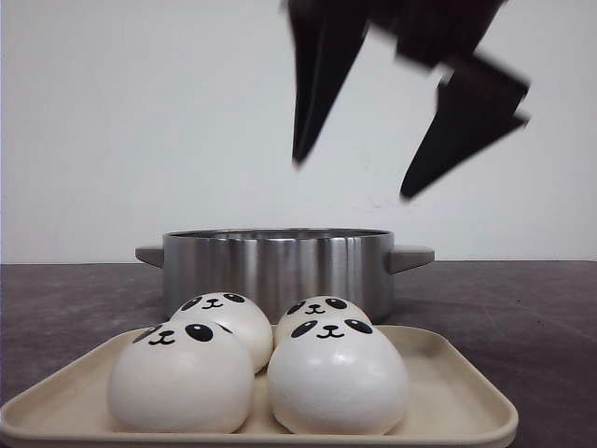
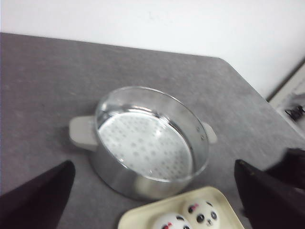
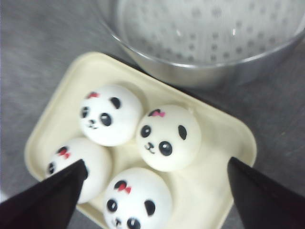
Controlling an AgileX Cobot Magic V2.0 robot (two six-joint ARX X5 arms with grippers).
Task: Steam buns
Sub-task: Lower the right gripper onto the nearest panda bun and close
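Four white panda-face buns (image 1: 182, 378) (image 1: 338, 378) (image 1: 227, 315) (image 1: 320, 313) sit close together on a cream tray (image 1: 466, 397). In the right wrist view the buns (image 3: 167, 137) (image 3: 110, 114) show red bows. My right gripper (image 1: 353, 177) hangs high over the tray in front of the steel steamer pot (image 1: 280, 266), open and empty; in its own view (image 3: 157, 163) the jaws stand wide apart above the buns. My left gripper (image 2: 154, 164) is open and empty, high above the table, looking down on the pot (image 2: 147, 143) and two buns (image 2: 204, 214). It is outside the front view.
The pot holds a perforated steamer plate (image 2: 143, 148) and has two grey side handles (image 1: 410, 257). It stands just behind the tray on a dark grey table (image 1: 522, 317). A white wall is behind. The table's far corner shows in the left wrist view (image 2: 224, 62).
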